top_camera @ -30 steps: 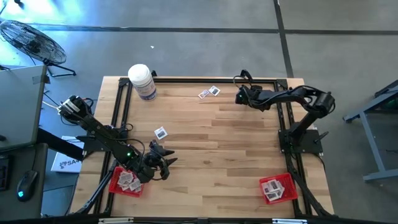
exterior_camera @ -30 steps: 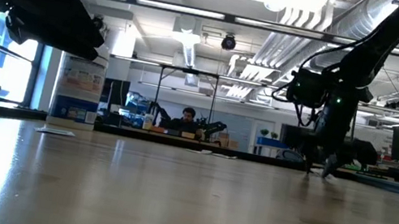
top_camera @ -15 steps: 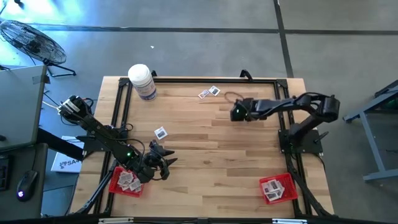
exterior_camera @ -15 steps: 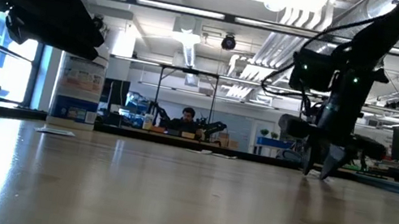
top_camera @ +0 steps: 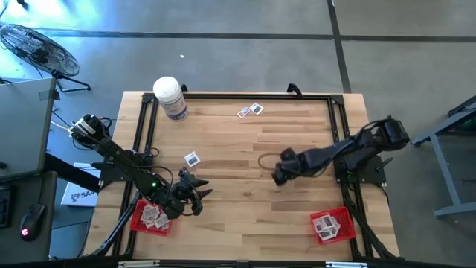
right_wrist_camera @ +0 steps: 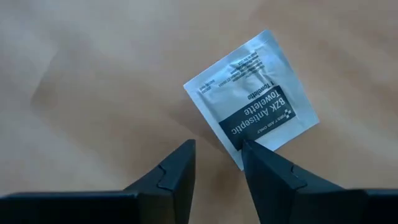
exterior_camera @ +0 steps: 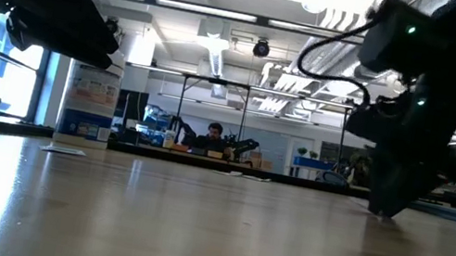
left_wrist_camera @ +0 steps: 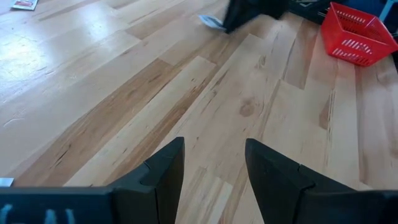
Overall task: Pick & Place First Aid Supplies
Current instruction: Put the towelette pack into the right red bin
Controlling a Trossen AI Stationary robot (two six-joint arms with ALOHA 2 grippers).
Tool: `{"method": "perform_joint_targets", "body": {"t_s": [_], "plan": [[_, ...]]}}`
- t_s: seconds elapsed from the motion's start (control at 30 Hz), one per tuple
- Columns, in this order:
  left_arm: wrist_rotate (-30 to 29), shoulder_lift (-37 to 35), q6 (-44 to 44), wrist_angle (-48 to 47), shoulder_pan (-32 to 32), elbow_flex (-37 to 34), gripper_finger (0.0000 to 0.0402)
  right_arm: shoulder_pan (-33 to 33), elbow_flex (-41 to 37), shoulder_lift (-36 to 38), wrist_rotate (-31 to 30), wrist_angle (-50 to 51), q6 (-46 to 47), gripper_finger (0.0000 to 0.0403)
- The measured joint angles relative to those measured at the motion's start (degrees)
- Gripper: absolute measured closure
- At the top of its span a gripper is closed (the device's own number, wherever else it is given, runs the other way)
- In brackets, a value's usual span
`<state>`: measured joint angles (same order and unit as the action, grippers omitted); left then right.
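Packet (right_wrist_camera: 253, 95) under one fingertip of the right claw (top_camera: 277, 176), sliding flat across mid-bench (top_camera: 245, 216) with the claw narrowly parted above it. Best grip it, carry it low and steady to the near-right tray (top_camera: 346, 222), centre over the pile, then let go. Left claw (left_wrist_camera: 211, 171) waits open and empty beside its own tray (top_camera: 138, 221). Farther out lies one loose packet (top_camera: 193, 158), then a pair (top_camera: 251, 111) at the far edge by the bottle (top_camera: 170, 97).
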<state>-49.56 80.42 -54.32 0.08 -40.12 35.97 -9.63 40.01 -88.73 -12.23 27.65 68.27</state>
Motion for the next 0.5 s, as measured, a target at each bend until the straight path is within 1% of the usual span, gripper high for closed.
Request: {"method": "perform_joint_targets", "body": {"t_s": [0.1, 0.2, 0.37, 0.5], "plan": [[-0.1, 0.0, 0.0, 0.0, 0.0, 0.0, 0.0234, -4.5, 1.2, -0.2, 1.9, 0.2, -6.0, 0.0277], [-0.2, 0.0, 0.0, 0.0, 0.0, 0.0, 0.0234, -7.7, 2.1, -0.2, 1.9, 0.1, -14.1, 0.0277], [-0.3, 0.0, 0.0, 0.0, 0.0, 0.0, 0.0234, -9.9, 2.2, -0.2, -3.0, 0.5, -20.5, 0.0277], [-0.3, 0.0, -0.2, 0.0, 0.0, 0.0, 0.0234, -10.3, 2.2, -0.2, -5.3, -1.8, -23.8, 0.0277]]}}
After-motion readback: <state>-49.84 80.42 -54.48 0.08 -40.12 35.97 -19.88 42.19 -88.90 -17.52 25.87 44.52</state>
